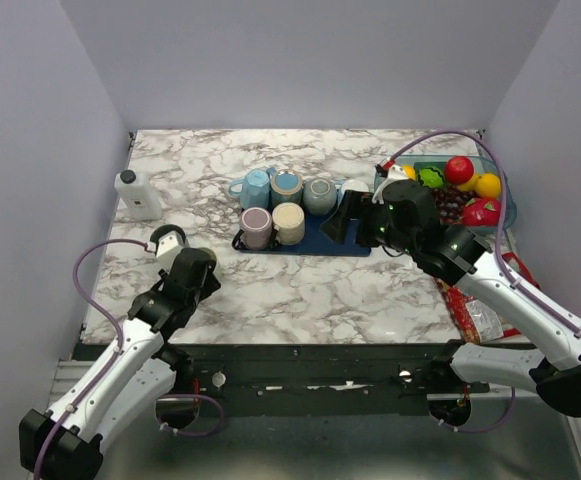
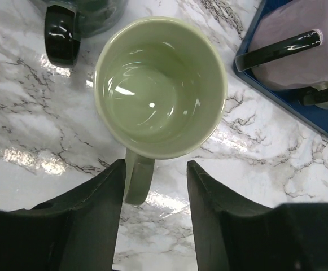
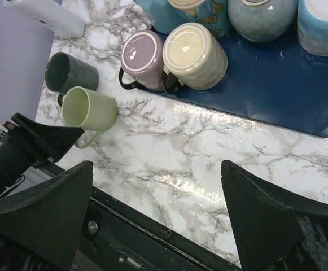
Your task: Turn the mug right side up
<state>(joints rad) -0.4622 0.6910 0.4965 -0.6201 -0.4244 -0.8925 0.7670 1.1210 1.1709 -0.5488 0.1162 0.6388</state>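
- A tray [image 1: 355,243] lies mid-frame on the table [image 1: 300,290], carrying mugs [image 1: 288,222] in two rows
- A bottle [image 1: 137,194] stands far left
- A bin [image 1: 425,161] lies right of the tray, a packet [image 1: 475,312] below it
- Left of the tray, the near mug [image 3: 88,109] stands just beside another mug [image 3: 68,72]

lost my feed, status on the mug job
Both open: left gripper at handle of green mug, right gripper hovering. Mug stands opening up. Close beside it, grey mug.

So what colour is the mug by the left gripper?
The mug is pale green; left wrist view shows it best.
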